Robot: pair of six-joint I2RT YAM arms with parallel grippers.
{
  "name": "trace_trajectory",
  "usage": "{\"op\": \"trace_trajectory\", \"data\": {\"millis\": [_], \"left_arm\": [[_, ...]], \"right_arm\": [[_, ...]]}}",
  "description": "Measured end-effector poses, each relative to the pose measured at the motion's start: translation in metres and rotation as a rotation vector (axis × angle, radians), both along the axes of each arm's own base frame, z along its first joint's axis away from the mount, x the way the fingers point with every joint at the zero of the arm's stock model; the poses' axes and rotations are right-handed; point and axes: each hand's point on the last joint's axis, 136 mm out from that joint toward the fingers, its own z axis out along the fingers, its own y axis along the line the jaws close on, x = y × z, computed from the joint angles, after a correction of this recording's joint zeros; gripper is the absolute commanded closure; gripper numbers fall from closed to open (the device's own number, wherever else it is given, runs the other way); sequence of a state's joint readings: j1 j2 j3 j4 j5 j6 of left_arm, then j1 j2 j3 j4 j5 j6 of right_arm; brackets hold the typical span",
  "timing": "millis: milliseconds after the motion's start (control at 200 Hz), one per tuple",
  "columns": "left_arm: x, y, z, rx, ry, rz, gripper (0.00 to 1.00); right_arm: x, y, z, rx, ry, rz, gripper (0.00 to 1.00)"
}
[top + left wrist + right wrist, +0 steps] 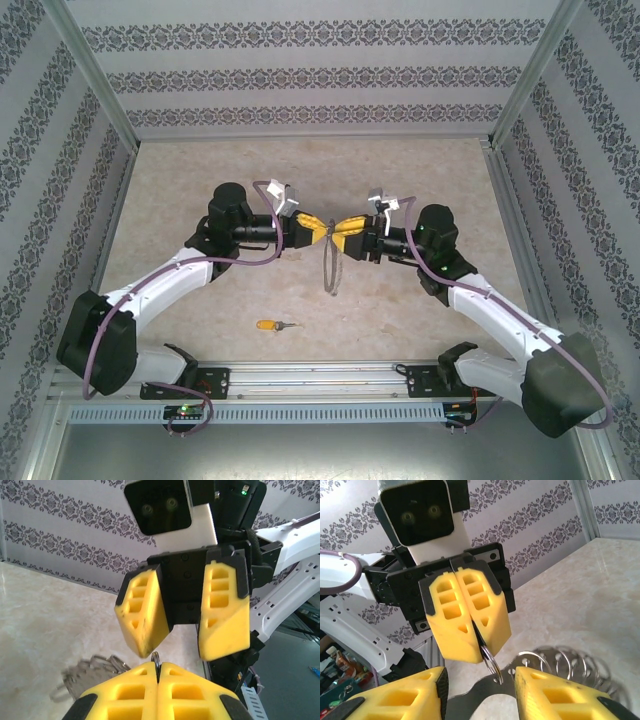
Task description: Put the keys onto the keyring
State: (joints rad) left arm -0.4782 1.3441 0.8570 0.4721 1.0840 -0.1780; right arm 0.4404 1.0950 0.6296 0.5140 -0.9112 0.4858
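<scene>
Fingers (125, 695) of the left gripper (157, 672) are pressed flat together, with no gap between the pads, and pinch a thin wire loop at the top of the keyring (330, 268). The rest of the grey hoop hangs down from that grip towards the table (200, 180). In the left wrist view the hoop shows as a blurred grey tangle (90, 674) below and to one side of the clamped loop. In the right wrist view its jagged fringe (565, 661) spreads out just behind the loop. The right gripper (480, 685) faces the keyring from the opposite side. Its two fingers (555, 692) stand clearly apart, one on each side of the keyring's upper part, and a flat strip of metal passes through the gap between them. I cannot tell whether either pad touches that strip, and the jaws grip nothing. Seen from above, both sets of fingertips meet right at the keyring's top. The key (273, 325), with its orange-yellow head and short dark blade, lies flat on the table well apart from the keyring, on the side nearer the arm bases and to the left of it, with neither gripper touching it.
</scene>
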Motion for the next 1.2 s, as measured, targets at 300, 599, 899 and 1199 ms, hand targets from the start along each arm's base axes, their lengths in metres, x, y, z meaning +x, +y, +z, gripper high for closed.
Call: {"op": "trace_trajectory", "data": {"millis": [300,599,899,1199], "left_arm": [[0.0,-0.004,0.001,-0.014,0.014,-0.02,1.0],[-0.004,-0.007,0.003,-0.017,0.016,-0.044,1.0],[0.002,-0.007,0.003,-0.015,0.022,-0.015,0.83],[0.01,0.004,0.029,-0.032,-0.056,0.126,0.0]], "right_arm": [[0.003,0.003,-0.007,-0.013,0.008,0.007,0.65],[0.004,0.003,-0.001,-0.005,-0.015,0.007,0.86],[0.003,0.003,0.0,-0.003,-0.026,0.008,1.0],[0.01,-0.002,0.003,0.003,-0.042,-0.029,1.0]]}}
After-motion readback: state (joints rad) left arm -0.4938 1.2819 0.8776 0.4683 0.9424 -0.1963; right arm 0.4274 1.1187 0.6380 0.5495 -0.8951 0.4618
